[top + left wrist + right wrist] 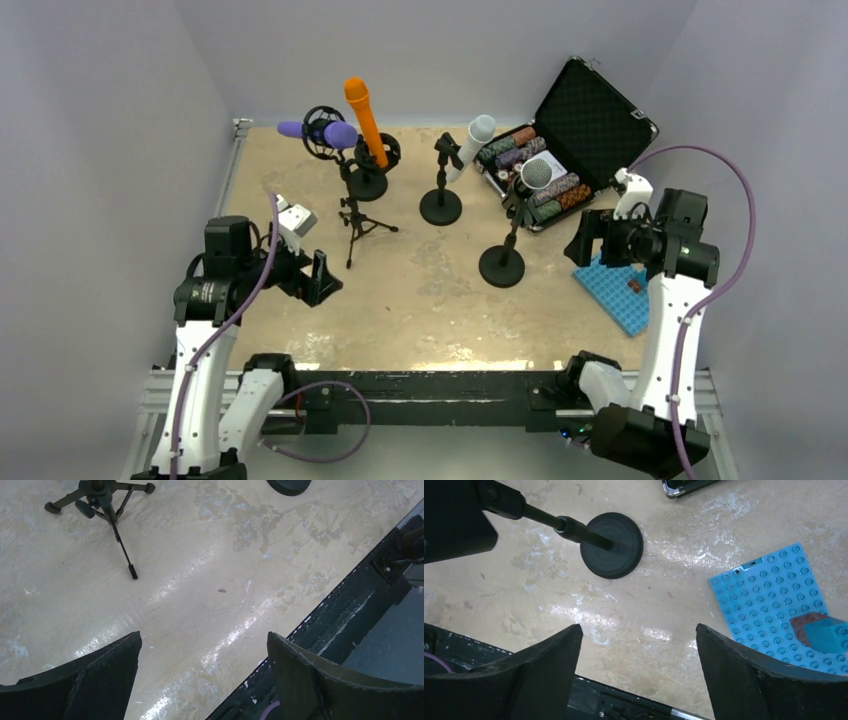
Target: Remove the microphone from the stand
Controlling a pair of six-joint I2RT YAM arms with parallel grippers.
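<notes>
The left pincer (pixel 204 641) hangs released and empty at 8 o'clock on the surface (pixel 420 320), with the purple microphone (pixel 325 131) on its tripod stand (pixel 352 215) at its 1 o'clock. Nothing is grasped, so this looks like the approach step. The right pincer (pixel 639 630), also spread and empty, is nearest the grey-headed microphone (pixel 537 174), which sits in its round-based stand (pixel 502 265) at the pincer's 10 o'clock. The next move likely calls for reaching up and closing below that head.

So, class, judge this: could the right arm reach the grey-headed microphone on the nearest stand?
Probably yes: the right pincer is open beside the stand holding the microphone, only bare table between them.
</notes>
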